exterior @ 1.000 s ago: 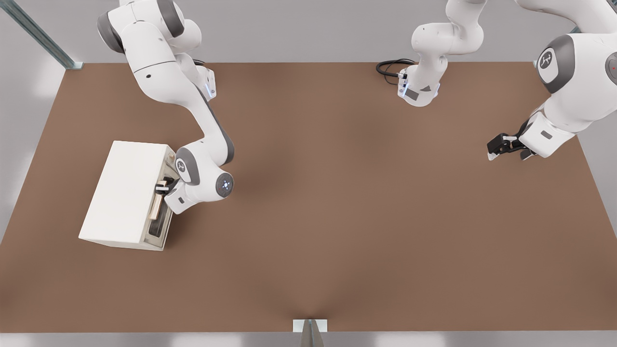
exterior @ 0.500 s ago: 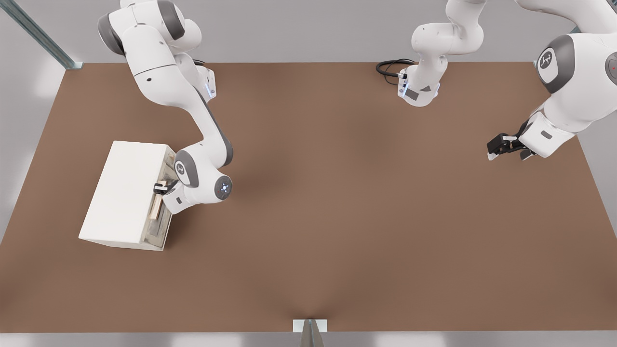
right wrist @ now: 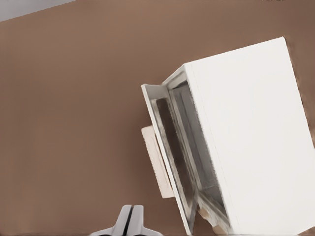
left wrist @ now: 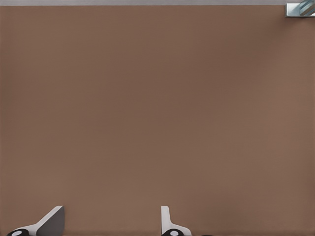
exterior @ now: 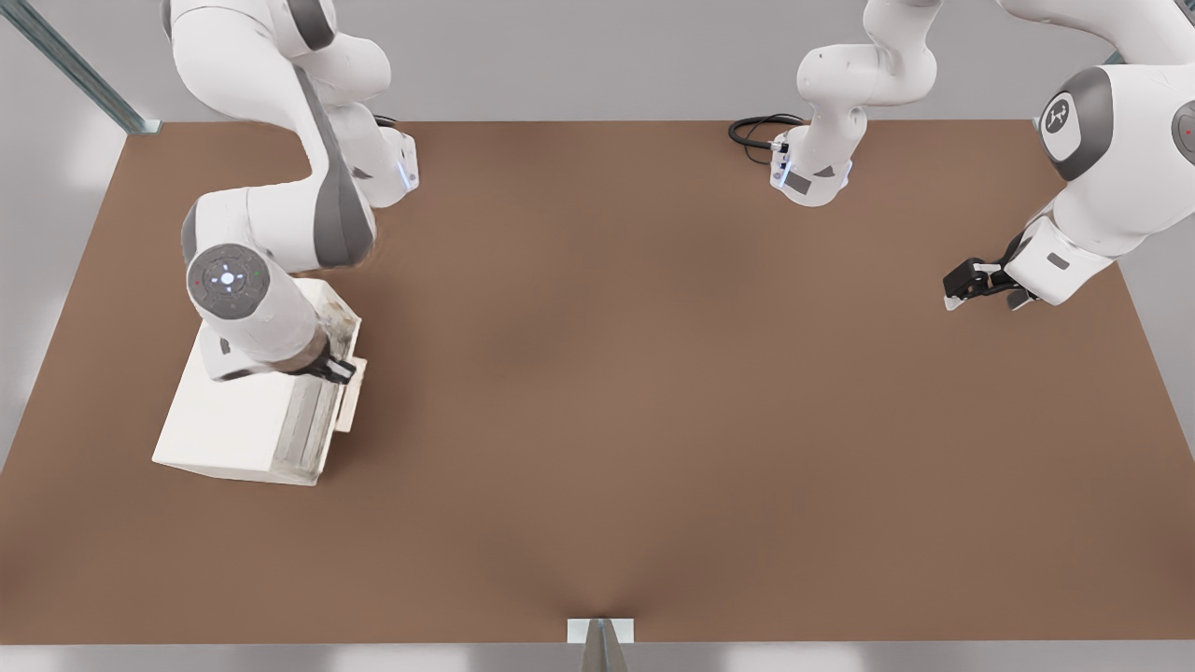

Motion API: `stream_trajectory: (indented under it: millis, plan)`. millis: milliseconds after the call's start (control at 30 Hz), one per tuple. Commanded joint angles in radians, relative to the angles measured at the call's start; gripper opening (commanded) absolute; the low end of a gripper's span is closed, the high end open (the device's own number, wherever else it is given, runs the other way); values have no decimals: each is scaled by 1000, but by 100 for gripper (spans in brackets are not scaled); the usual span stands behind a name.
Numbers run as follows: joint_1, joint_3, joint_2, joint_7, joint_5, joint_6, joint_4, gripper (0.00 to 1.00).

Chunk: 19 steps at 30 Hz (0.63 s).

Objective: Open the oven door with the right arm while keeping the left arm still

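I see the oven [exterior: 238, 411] near the tabletop [exterior: 653, 420]'s left edge in the front view, its door [right wrist: 167, 157] open a little. My claw [right wrist: 129, 220] hangs above the oven's front, its 2 fingers pressed together, holding nothing.

Cream oven door [right wrist: 167, 162] (beige handle [right wrist: 156, 162]), plain brown table [exterior: 653, 420].

1. The table [exterior: 653, 392] looks matt brown, smooth and even.
2. The oven [right wrist: 251, 147] has a smooth, matt cream-white shell; its door [right wrist: 165, 147] carries a pale beige handle [right wrist: 156, 167].
3. The right arm [exterior: 271, 219] looks like glossy white plastic with grey bands; its gripper [right wrist: 129, 222], above the oven, has pale smooth fingers pressed together.
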Motion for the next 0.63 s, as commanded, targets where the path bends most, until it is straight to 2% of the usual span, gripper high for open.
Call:
stream_trajectory:
  millis: [0, 67, 167, 267, 333, 367, 433, 600]
  plan:
    - [-6, -56, -2, -563, 149, -126, 48, 100]
    - [-42, -58, -3, -566, 224, -173, 51, 100]
    - [-137, -76, 13, -641, 236, -123, 91, 100]
    - [-144, -72, 10, -648, 201, -113, 102, 100]
    - [-184, -20, -60, -651, 163, -98, 51, 100]
    - [-284, 102, -73, -651, 158, -103, 51, 100]
    - [-263, 108, -65, -649, 114, -107, 56, 100]
    - [-261, 108, -59, -649, 112, -107, 56, 100]
